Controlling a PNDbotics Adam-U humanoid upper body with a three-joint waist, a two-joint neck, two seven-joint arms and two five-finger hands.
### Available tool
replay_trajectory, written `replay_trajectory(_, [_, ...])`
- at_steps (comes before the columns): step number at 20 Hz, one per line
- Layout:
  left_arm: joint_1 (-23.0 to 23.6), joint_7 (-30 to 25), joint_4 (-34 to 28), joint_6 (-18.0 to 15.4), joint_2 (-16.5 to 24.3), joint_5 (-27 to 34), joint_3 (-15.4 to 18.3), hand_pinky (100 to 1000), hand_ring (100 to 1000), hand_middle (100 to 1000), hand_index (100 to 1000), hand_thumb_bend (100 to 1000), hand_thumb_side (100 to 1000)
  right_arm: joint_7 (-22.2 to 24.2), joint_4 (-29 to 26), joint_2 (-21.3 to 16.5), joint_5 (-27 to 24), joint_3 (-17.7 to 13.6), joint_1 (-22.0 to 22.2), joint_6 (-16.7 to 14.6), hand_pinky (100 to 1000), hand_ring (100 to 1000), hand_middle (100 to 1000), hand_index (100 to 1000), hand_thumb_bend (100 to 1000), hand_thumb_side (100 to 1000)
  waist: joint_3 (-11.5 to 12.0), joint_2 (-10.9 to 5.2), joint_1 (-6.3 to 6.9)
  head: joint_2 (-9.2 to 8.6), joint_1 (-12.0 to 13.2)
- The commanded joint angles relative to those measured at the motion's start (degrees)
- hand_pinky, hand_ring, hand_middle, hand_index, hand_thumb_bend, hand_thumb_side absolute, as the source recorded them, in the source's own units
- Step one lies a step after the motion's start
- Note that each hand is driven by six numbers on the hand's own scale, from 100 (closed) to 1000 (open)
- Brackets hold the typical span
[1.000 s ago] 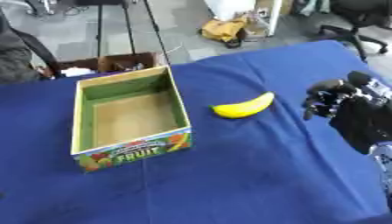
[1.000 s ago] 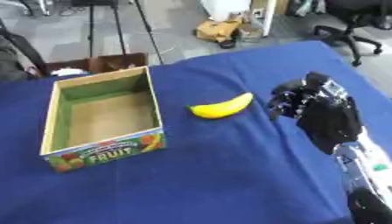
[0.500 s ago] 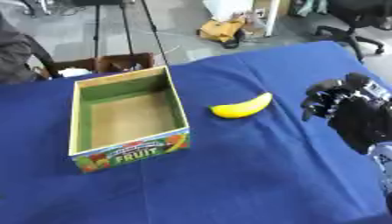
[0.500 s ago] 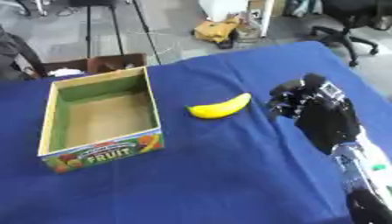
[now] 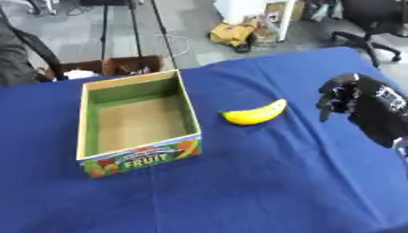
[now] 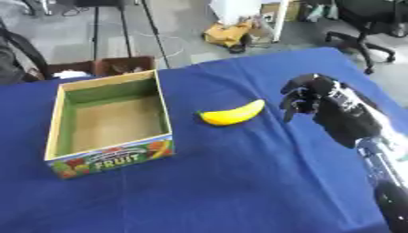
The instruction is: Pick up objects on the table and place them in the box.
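Banana point(image 5: 253, 113), yellow, curved, on blue cloth beside box point(image 5: 137, 122); right hand point(image 6: 318, 102) nearby, fingers curled, empty

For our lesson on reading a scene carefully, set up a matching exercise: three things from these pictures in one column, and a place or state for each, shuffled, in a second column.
Column 1
1. banana
2. box
3. right hand

Column 2
A. nothing inside, with FRUIT printed on its front wall
B. above the blue cloth, fingers curled downward, holding nothing
C. lying on the blue cloth between the other two

Pairs: 1-C, 2-A, 3-B
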Motion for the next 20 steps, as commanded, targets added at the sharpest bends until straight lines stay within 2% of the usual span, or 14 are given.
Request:
replay_trajectory(1, [-0.44, -0.23, -0.82, -0.10, 1.70, 0.05, -0.12, 506, 697, 467, 569, 253, 1000, 3.93, 4.45, -6.28, 1.29, 0.64, -2.18, -3.15, 505, 660, 701, 774, 100, 565, 0.38, -0.94, -0.30, -0.47, -0.16])
replay_trajectory(5, [-0.47, -0.60, -0.81, -0.26, 1.98, 0.16, -0.48, 505, 697, 467, 569, 250, 1000, 9.21, 13.44, -10.49, 5.91, 2.09, -6.89, -9.23, 528, 709, 739, 803, 100, 498, 1.65, -1.02, -0.51, -0.42, -0.60])
replay_trajectory(10, [-0.30, -1.08, -0.72, -0.54, 2.17, 0.17, -0.91, 505, 697, 467, 569, 246, 1000, 12.69, 25.30, -12.62, 13.83, 4.07, -12.84, -16.64, 547, 739, 753, 811, 100, 418, 3.53, -0.98, -0.58, -0.30, -1.13])
replay_trajectory(17, [-0.40, -1.80, -0.70, -0.95, 2.36, 0.40, -1.55, 504, 698, 467, 569, 241, 1000, 11.38, 36.32, -13.18, 25.60, 5.57, -18.90, -25.14, 598, 779, 777, 828, 100, 247, 6.15, -0.86, -0.59, -0.36, -2.27])
replay_trajectory(20, [-0.33, -1.99, -0.68, -1.07, 2.31, 0.50, -1.67, 504, 698, 467, 569, 241, 1000, 9.81, 39.24, -12.64, 30.35, 6.10, -20.62, -28.01, 614, 790, 787, 836, 100, 238, 7.04, -0.82, -0.56, -0.34, -2.73])
